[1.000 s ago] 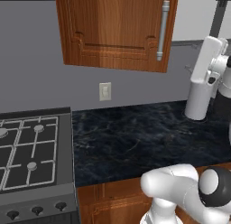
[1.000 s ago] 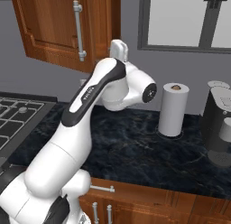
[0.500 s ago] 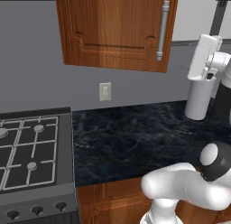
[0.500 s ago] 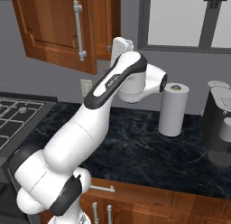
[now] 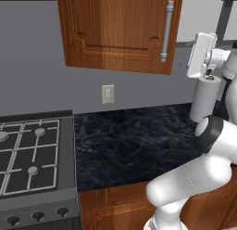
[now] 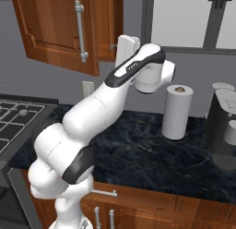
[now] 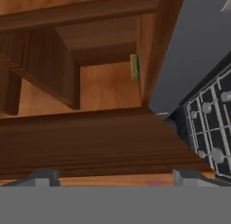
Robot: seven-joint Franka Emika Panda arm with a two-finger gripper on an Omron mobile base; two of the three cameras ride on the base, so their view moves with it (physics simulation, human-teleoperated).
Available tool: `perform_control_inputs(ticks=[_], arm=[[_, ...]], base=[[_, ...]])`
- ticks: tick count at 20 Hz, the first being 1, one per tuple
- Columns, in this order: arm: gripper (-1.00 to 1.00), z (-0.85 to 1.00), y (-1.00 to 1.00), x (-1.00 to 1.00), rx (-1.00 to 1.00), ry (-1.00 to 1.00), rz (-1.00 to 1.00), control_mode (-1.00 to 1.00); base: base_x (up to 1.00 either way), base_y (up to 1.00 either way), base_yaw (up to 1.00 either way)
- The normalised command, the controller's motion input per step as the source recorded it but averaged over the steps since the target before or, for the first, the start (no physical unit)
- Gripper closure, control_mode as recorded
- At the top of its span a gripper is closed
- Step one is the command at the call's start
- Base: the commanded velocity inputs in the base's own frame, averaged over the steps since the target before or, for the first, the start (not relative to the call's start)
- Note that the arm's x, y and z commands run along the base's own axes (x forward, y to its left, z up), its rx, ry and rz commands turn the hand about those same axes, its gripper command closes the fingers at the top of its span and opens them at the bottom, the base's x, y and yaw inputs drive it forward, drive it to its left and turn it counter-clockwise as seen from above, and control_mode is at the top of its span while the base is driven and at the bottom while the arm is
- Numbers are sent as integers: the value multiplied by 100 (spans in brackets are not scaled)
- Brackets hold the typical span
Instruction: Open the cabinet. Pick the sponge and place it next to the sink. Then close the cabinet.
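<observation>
The cabinet (image 5: 118,29) is a reddish-brown wooden box with a raised-panel door and a long vertical silver bar handle (image 5: 167,32), hung on the grey wall above the dark marbled surface (image 5: 134,148) and to the right of the stove (image 5: 30,155). Just beside its handle side, the pincer (image 7: 115,178) holds its fingertips (image 7: 45,177) wide apart on nothing, facing the open cabinet, where a small yellowish sponge (image 7: 134,66) stands deeper inside.
</observation>
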Motion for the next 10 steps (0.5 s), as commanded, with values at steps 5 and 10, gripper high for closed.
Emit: perform_control_inputs(ticks=[5,10], arm=[[-100,-1,0,9,0,-1,15,-100],[-100,-14,9,0,0,-8,15,-100]], base=[[0,0,0],[0,0,0]])
